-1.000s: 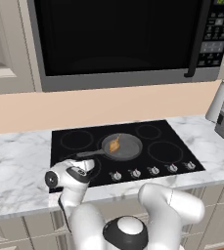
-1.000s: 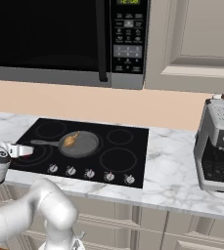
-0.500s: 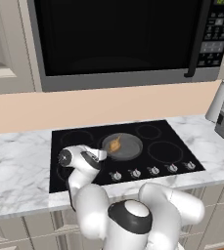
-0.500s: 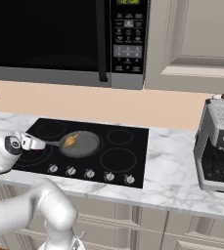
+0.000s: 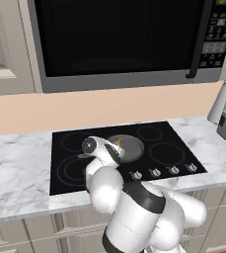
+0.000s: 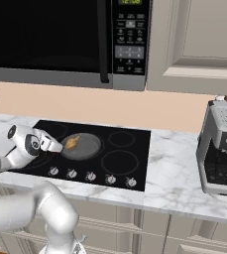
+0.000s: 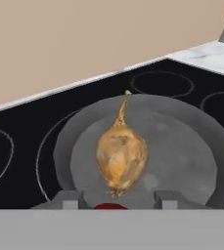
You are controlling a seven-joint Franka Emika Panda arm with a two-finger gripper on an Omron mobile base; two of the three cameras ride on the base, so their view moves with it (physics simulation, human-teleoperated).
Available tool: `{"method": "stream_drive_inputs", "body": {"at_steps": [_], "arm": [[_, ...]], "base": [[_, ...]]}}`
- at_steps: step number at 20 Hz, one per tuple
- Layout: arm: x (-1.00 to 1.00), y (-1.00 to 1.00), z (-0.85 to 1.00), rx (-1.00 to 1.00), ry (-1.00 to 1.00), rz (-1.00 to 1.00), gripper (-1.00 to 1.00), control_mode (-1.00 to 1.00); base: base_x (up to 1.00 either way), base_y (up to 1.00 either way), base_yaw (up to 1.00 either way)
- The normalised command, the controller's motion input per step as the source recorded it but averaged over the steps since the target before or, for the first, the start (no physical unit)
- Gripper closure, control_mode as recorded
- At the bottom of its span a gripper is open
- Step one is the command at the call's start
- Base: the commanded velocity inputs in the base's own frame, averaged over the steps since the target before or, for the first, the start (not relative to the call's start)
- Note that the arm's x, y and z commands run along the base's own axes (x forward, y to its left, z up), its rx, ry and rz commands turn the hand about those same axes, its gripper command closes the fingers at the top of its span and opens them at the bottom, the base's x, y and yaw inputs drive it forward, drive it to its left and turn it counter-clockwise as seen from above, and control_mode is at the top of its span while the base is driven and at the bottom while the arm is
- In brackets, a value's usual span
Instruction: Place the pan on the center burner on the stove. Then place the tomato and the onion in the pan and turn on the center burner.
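1. Gripper [image 7: 116,201]: in the hand view its two grey fingertips [image 7: 69,200] stand apart at the near rim of the pan [image 7: 182,156]. A sliver of the red tomato [image 7: 111,206] shows between them. The rest of the tomato is hidden behind the gripper's grey body, so we cannot tell whether the jaws clamp it or merely flank it.

2. From the base views we note the gripper [image 5: 117,149] [image 6: 58,146] low at the pan's left edge and pointing across the pan.

3. Onion [image 7: 121,156]: it lies inside the pan, on the side nearest the gripper. Its golden-brown bulb rests on the pan floor and its thin stem tip points away from the fingertips. The base views confirm it within the pan's left part [image 5: 118,144] [image 6: 72,143].

4. Pan [image 5: 132,146] [image 6: 87,145]: it sits on the center burner [image 7: 39,156], whose grey ring shows just outside the pan's rim.

5. Stove [image 5: 65,150] [image 6: 130,149]: the black glass surrounds the pan, with smaller rings on either side of it and beyond it. The row of silver knobs [image 5: 155,172] [image 6: 90,176] runs in front of the pan.

6. Surroundings: a marble counter [image 5: 16,168] borders the stove on both sides of the pan. A black microwave [image 5: 119,39] hangs above the pan. A grey appliance [image 6: 224,149] stands well to the pan's right.
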Motion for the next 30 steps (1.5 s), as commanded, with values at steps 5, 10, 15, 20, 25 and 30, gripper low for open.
{"method": "stream_drive_inputs", "body": {"at_steps": [5, 10, 15, 20, 25, 30], "arm": [[0.17, -0.64, 0.09, 0.16, 0.0, -0.06, 1.0, -1.0], [0.23, -0.52, 0.0, 0.12, 0.0, -0.05, 1.0, -1.0], [0.35, -0.41, 0.0, 0.07, 0.01, -0.04, 1.0, -1.0], [0.36, -0.24, -0.02, 0.02, 0.06, -0.03, 1.0, -1.0], [0.4, 0.0, -0.09, 0.0, 0.1, -0.01, 1.0, -1.0], [0.34, 0.0, -0.15, 0.0, 0.12, 0.0, 1.0, -1.0]], "base": [[0.0, 0.0, 0.0], [0.0, 0.0, 0.0], [0.0, 0.0, 0.0], [0.0, 0.0, 0.0], [0.0, 0.0, 0.0], [0.0, 0.0, 0.0]]}}
